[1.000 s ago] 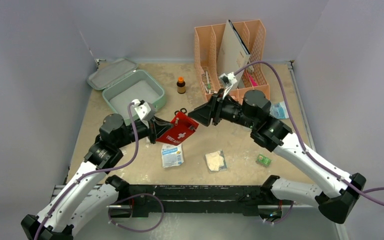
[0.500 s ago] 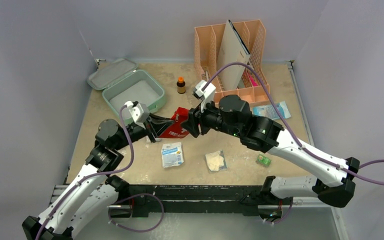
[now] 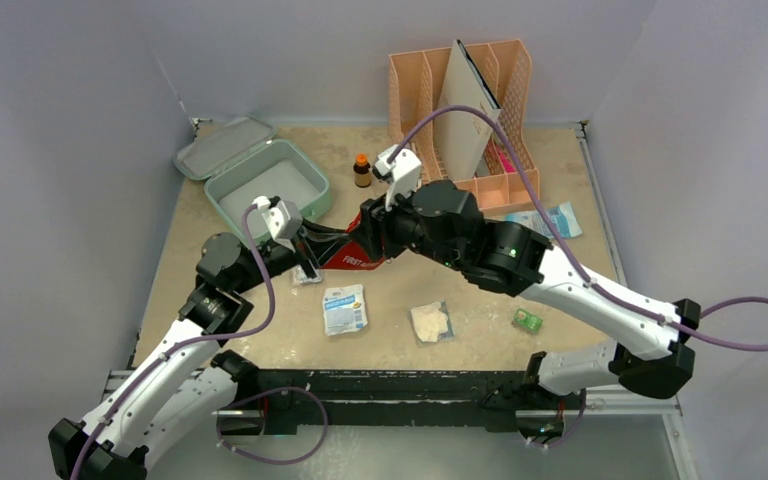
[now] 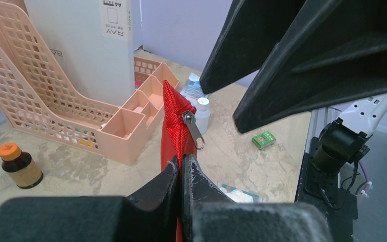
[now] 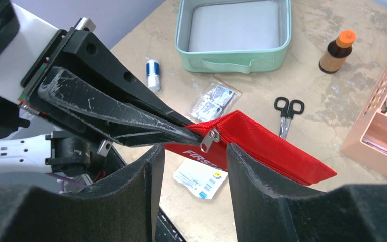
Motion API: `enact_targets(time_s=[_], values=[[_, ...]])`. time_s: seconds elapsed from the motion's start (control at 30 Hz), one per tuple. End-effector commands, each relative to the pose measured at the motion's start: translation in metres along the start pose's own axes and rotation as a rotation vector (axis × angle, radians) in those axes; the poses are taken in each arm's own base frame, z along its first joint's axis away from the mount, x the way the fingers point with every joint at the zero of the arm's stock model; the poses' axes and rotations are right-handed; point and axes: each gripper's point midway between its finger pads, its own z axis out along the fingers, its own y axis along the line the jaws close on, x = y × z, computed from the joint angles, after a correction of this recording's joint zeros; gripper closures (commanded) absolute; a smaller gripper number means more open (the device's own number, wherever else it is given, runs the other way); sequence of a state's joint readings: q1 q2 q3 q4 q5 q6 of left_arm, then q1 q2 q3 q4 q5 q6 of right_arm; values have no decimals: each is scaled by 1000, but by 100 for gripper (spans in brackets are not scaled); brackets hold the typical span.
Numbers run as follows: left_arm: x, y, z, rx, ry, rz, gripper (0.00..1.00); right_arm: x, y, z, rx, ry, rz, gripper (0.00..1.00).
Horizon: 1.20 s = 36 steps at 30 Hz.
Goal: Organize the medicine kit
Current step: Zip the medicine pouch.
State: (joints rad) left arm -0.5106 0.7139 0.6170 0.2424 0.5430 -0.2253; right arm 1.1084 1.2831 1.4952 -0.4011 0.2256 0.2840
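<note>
My left gripper (image 4: 181,171) is pressed fully together on the top edge of the red pouch (image 5: 262,143). It pinches the fabric just beside the zipper pull (image 5: 210,139) and holds the pouch up off the table (image 3: 390,345). My right gripper (image 5: 194,148) stands about half open. Its two fingers frame the pull with a gap on either side, and as far as I can tell neither one touches it. My left arm reaches from the near left corner in toward the middle, wrist pointing right. My right arm bends in from the near right and stretches across, wrist pointing left, so the two sets of fingers face each other over the table's centre. The medicine kit (image 3: 265,185) sits at the far left, just beyond my left wrist, with its lid swung back open.
</note>
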Motion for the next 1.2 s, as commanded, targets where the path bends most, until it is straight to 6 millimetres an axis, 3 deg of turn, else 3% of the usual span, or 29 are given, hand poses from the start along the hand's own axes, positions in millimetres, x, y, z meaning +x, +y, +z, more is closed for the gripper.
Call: enact_targets(time_s=[0.0, 0.4, 0.53, 0.67, 0.83, 1.0, 1.17], values=[[-30, -5, 2, 28, -82, 57, 100, -6, 0, 5, 93, 5, 11, 49], [-32, -8, -1, 35, -90, 68, 100, 3, -15, 19, 242, 32, -38, 55], [-29, -9, -2, 37, -85, 73, 100, 0, -19, 19, 269, 10, -44, 68], [-28, -11, -5, 40, -82, 77, 100, -3, -25, 21, 298, -13, -61, 70], [-27, -11, -6, 41, -80, 79, 100, -3, -21, 25, 276, -25, -62, 79], [-25, -11, -7, 41, -75, 82, 100, -1, 0, 31, 149, -29, -82, 72], [-24, -12, -7, 45, -55, 93, 100, -3, -2, 31, 146, -44, -126, 66]])
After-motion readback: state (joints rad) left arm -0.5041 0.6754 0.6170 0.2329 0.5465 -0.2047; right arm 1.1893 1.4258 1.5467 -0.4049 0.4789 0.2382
